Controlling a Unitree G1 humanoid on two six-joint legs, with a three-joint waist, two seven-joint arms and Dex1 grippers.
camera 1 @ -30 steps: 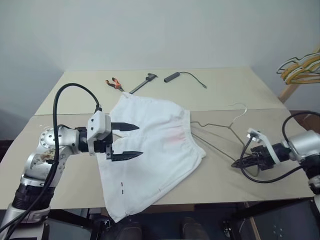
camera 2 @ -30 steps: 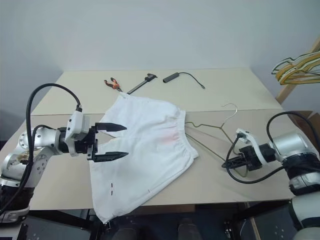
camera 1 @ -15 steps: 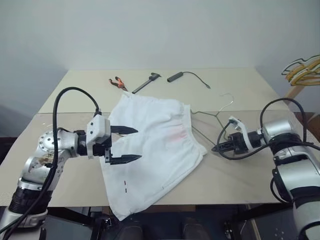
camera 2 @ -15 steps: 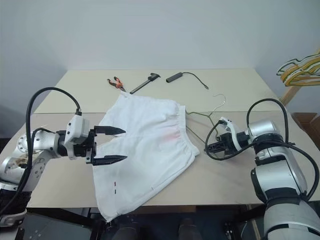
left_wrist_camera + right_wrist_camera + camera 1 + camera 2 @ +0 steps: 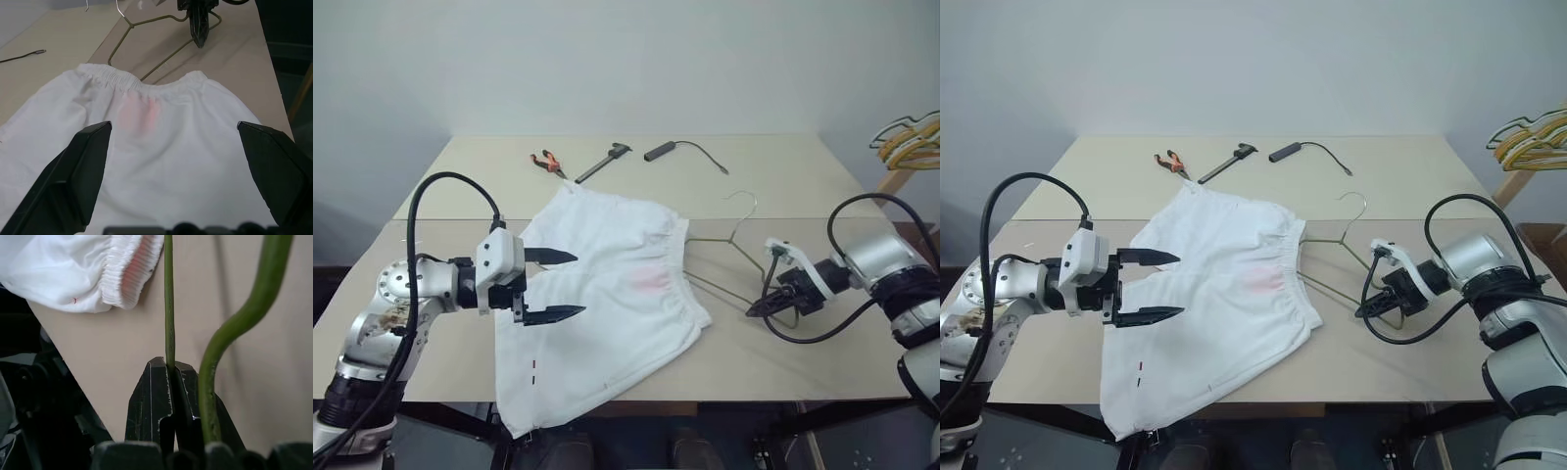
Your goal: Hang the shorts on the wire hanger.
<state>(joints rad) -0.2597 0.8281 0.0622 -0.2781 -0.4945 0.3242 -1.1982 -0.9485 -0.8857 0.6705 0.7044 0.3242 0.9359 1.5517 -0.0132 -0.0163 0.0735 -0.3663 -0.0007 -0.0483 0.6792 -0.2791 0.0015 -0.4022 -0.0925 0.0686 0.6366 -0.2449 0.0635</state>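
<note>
Right gripper (image 5: pixel 754 310) pinched on wire hanger (image 5: pixel 724 247), beside shorts (image 5: pixel 607 304) spread on beige table (image 5: pixel 773 176). Left gripper (image 5: pixel 563 286) spread wide over shorts, empty. Far edge: pliers (image 5: pixel 544 162), cable (image 5: pixel 690 149); pale wall (image 5: pixel 626 59) behind.

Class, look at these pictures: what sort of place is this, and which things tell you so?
Probably a lab or workshop test bench, not a home: a bare beige table against a blank wall, pliers and a loose cable lying behind the shorts and wire hanger.
</note>
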